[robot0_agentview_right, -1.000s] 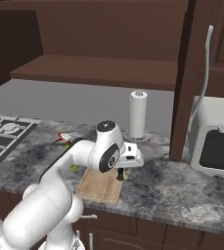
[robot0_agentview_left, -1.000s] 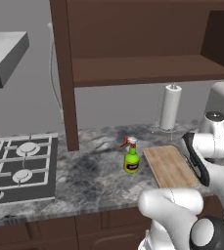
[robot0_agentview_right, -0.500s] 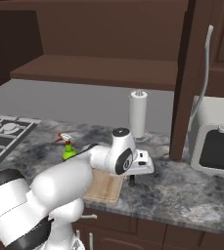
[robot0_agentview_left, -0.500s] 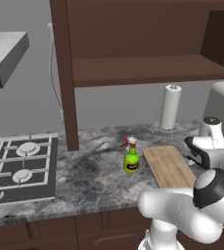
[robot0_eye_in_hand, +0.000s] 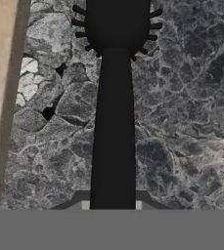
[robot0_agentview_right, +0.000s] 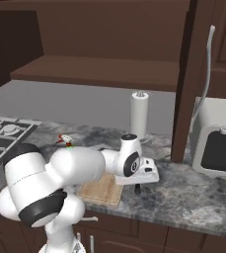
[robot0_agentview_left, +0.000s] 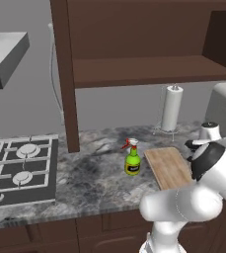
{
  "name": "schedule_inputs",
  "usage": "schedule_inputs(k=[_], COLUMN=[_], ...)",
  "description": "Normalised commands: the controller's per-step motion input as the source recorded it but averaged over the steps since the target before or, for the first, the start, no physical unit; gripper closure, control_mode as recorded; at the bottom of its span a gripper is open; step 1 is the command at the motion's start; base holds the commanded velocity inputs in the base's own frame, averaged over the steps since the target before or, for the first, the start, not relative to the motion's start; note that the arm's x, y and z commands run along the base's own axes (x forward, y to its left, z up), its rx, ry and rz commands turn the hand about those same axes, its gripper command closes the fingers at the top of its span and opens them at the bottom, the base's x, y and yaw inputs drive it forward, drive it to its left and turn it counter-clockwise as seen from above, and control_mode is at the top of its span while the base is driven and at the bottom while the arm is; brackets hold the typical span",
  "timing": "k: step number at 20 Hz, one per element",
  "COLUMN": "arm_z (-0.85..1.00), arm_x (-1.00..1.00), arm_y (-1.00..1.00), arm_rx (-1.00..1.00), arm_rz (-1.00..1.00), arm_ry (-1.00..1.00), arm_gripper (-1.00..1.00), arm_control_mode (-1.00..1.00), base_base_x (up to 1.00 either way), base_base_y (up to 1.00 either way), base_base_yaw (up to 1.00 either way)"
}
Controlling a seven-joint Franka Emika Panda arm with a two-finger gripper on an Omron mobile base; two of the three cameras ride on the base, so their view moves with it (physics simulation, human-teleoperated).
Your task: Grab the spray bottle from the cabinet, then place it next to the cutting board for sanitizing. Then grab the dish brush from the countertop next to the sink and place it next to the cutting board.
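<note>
- Dish brush (robot0_eye_in_hand: 114, 112): slim black stick handle, straight and matt, widening into a head set with short black bristles; seen in the hand view running up from between the jaws, held over the stone with the board's edge at the left. Also seen in the right base view as a short dark stub (robot0_agentview_right: 138, 188) hanging below the hand.
- Gripper (robot0_agentview_right: 138, 184): white hand with small dark tips, jaws closed on the brush handle; positioned over the worktop just right of the cutting board.
- Cutting board (robot0_agentview_left: 169, 167): flat rectangular slab of light tan wood with fine lengthwise grain; lying flat on the worktop, partly covered by the arm in both base views (robot0_agentview_right: 103, 189).
- Spray bottle (robot0_agentview_left: 132, 158): small bright green body, yellow label with black patch, red-and-white trigger nozzle; standing upright on the worktop just left of the board, apart from it by a narrow strip of stone.
- Worktop (robot0_agentview_left: 97, 173): dark grey marbled stone with pale veins and mottled patches, smooth surface.
- Cabinet (robot0_agentview_left: 134, 54): dark brown wood, plain smooth panels, open inner shelf above the worktop; long pale curved handle (robot0_agentview_right: 207, 74) on the door at the right.
- Paper towel roll (robot0_agentview_left: 170, 107): tall white cylinder on a thin upright holder, at the back of the worktop behind the board.
- Hob (robot0_agentview_left: 18, 168): dark plate with grey grates and round pale burners, set in the worktop at the left.
- Extractor hood (robot0_agentview_left: 3, 57): grey angular box above the hob.
- Microwave (robot0_agentview_right: 217, 148): pale rounded case with dark door window, at the far right.
</note>
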Motion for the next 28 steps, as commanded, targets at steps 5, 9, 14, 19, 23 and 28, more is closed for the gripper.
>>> schedule_inputs(k=[5,9,14,19,23,28], arm_z=[-0.37,-0.19,0.17,0.36,0.69,0.98], arm_x=[0.01,0.00,-0.08,-0.17,-0.28,-0.53], arm_y=[0.00,0.01,0.01,0.17,0.47,0.57], arm_rx=[0.00,0.00,0.01,0.00,0.00,-0.01], arm_rz=[0.00,0.00,0.00,0.00,0.00,0.00], arm_ry=[0.16,0.10,-0.10,-0.15,-0.22,-0.29], arm_gripper=[1.00,1.00,-1.00,-1.00,-1.00,-1.00], arm_control_mode=[-1.00,-1.00,-1.00,-1.00,-1.00,-1.00], base_base_x=[0.00,0.00,0.00,0.00,0.00,0.00], base_base_y=[0.00,0.00,0.00,0.00,0.00,0.00], base_base_yaw=[0.00,0.00,0.00,0.00,0.00,0.00])
